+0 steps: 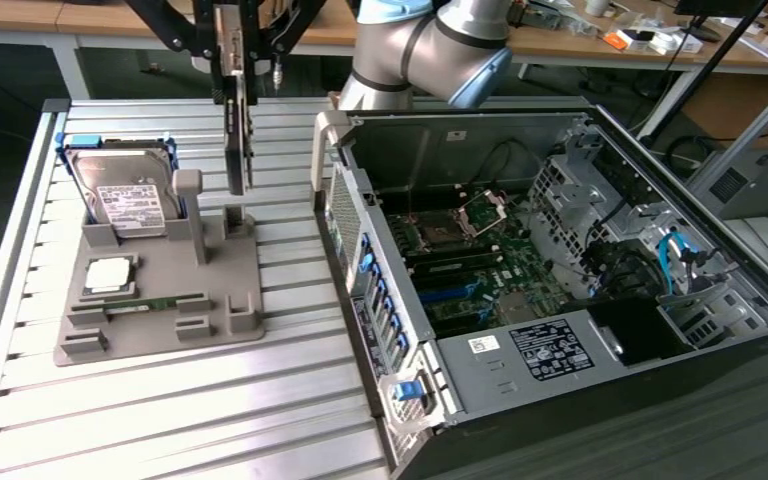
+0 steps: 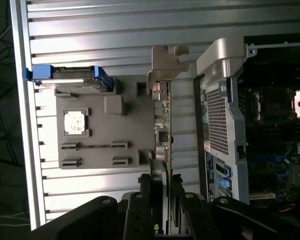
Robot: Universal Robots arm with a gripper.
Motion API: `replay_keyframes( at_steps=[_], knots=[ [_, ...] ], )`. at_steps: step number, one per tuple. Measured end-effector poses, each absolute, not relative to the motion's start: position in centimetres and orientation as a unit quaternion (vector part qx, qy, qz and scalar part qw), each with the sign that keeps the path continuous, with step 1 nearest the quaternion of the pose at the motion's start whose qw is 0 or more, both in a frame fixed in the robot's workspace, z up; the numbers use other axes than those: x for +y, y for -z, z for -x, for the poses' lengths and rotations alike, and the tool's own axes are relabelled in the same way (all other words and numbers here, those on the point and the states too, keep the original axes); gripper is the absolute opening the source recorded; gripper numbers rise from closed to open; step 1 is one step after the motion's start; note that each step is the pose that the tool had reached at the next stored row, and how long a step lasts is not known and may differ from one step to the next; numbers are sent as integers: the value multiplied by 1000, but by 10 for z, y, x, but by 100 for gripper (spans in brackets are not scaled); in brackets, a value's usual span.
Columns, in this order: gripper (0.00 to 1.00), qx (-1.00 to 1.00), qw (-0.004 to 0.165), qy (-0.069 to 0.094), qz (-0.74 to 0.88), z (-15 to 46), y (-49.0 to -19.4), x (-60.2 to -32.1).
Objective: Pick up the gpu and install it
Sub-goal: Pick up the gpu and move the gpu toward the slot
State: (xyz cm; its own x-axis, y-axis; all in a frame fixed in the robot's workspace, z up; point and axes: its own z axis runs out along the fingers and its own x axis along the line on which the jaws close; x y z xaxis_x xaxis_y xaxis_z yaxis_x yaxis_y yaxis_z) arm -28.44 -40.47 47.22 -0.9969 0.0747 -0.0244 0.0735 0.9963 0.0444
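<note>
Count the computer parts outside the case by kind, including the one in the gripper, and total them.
hard drive: 1
processor chip: 1
memory stick: 1
gpu, held by the gripper: 1
Total: 4

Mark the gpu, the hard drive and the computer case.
gpu [image 1: 237, 140]: exterior view, middle of the hanging board.
hard drive [image 1: 129, 207]: exterior view, white label.
computer case [image 2: 217, 120]: wrist view, perforated rear panel.
</note>
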Motion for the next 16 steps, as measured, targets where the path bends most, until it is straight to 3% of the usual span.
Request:
replay_keyframes(
  at_steps=[16],
  knots=[
    [27,999,13,-22,-37,273,-472,-414]
  ],
)
